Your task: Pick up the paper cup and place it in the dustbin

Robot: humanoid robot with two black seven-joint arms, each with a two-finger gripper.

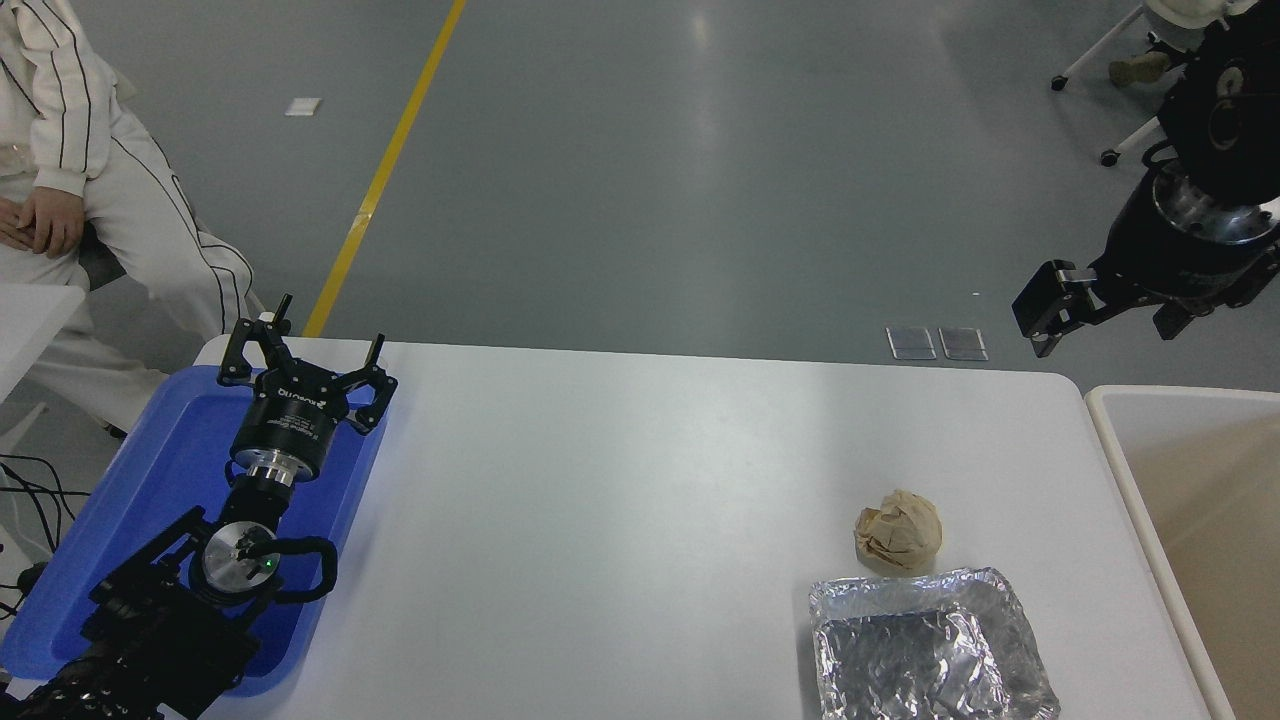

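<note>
The paper cup is out of view. The dustbin (1103, 425), a big bin with a cream-white rim and beige inside, stands against the table's right end, cut off by the picture's edge. My right gripper (1100, 335) hangs in the air beyond the table's far right corner, up and to the left of the dustbin. It is open with nothing between its fingers. My left gripper (303, 340) is parked over the blue tray (165, 470) at the lower left, open and empty.
A crumpled brown paper ball (898, 530) lies on the white table (620, 500) at the right, just behind a crinkled silver foil tray (925, 645) at the front edge. A person in white sits at the far left. Wheeled chairs stand at the top right.
</note>
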